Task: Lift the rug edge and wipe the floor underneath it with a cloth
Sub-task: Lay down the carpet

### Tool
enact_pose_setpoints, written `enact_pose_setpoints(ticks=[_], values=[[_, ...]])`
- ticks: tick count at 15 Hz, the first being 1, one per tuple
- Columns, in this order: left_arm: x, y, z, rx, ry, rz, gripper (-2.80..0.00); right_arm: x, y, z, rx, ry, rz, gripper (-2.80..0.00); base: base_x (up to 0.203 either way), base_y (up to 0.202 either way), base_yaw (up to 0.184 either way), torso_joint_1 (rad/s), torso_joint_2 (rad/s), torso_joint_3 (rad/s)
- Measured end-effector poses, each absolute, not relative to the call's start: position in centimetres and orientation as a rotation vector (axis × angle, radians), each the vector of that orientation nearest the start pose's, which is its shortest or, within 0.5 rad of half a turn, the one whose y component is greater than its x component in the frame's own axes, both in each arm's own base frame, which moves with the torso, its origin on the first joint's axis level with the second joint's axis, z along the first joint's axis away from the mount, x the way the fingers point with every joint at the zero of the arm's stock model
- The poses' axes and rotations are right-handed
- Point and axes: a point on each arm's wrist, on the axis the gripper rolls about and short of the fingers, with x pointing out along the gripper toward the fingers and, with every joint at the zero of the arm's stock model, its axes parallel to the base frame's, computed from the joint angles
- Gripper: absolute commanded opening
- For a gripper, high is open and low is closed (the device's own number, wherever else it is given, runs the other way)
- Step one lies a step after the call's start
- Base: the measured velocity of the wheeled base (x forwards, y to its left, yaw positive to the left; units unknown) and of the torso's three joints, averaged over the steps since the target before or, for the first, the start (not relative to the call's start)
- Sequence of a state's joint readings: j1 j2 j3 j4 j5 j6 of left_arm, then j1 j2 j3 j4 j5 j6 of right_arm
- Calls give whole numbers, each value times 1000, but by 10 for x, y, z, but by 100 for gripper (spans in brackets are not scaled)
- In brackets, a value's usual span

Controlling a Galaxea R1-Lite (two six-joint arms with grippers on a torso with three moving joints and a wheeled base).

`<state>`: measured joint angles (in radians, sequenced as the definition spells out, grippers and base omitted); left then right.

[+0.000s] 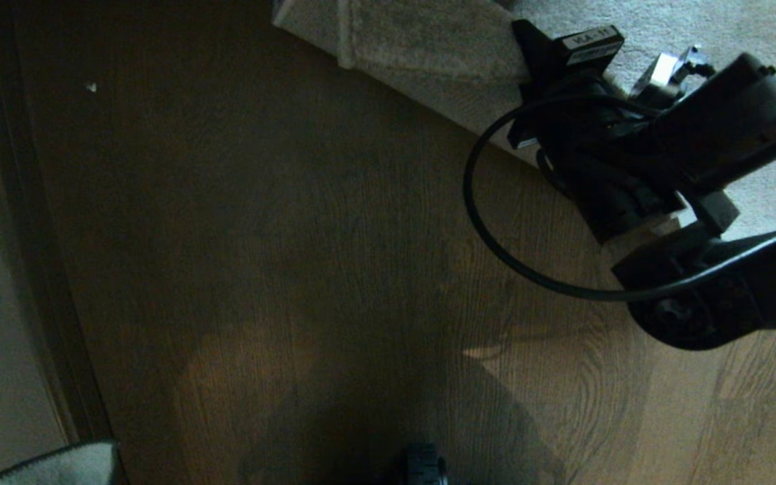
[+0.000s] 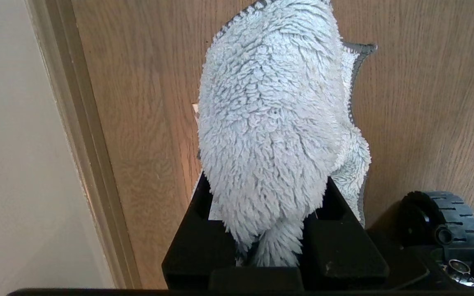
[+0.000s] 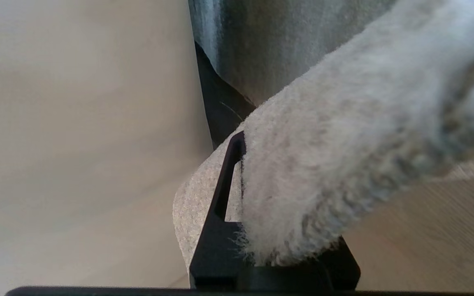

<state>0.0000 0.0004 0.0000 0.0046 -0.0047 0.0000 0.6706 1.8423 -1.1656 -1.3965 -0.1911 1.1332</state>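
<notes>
The grey-beige rug (image 1: pixel 698 27) lies at the upper right of the head view, and the rug edge (image 1: pixel 428 67) is raised off the brown plank floor (image 1: pixel 294 236). My right gripper (image 1: pixel 529 47) is shut on that edge. In the right wrist view its one visible finger (image 3: pixel 224 185) sits between the fuzzy pile (image 3: pixel 344 144) and the paler backing (image 3: pixel 191 205); the other finger is hidden. The pale grey-blue cloth (image 2: pixel 270 115) hangs over the floor (image 2: pixel 146 102), with my left gripper (image 2: pixel 268 197) shut on it. Part of the cloth (image 1: pixel 44 468) shows at the lower left of the head view.
A pale wall with a dark baseboard (image 1: pixel 31 269) runs along the left of the floor. The same baseboard (image 2: pixel 80 135) is close beside the cloth. The base's black wheel (image 2: pixel 438 218) stands near the left gripper. A small white speck (image 1: pixel 91 86) lies on the planks.
</notes>
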Motion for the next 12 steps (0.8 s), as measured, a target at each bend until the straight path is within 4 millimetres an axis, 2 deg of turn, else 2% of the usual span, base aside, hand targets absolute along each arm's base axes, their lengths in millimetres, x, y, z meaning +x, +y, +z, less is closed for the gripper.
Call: enact_pose_setpoints(ticks=[4,7,10,12], values=[[-23,0,75,0,5,-5,-280,263,205,300,1367,-316,801,0,0,0,0,0,0,0],[-23,0,75,0,5,-5,-280,253,208,285,1363,-269,803,0,0,0,0,0,0,0],[-23,0,75,0,5,-5,-280,231,224,257,1358,-158,836,0,0,0,0,0,0,0],[-23,0,75,0,5,-5,-280,214,243,230,1334,-30,847,0,0,0,0,0,0,0]])
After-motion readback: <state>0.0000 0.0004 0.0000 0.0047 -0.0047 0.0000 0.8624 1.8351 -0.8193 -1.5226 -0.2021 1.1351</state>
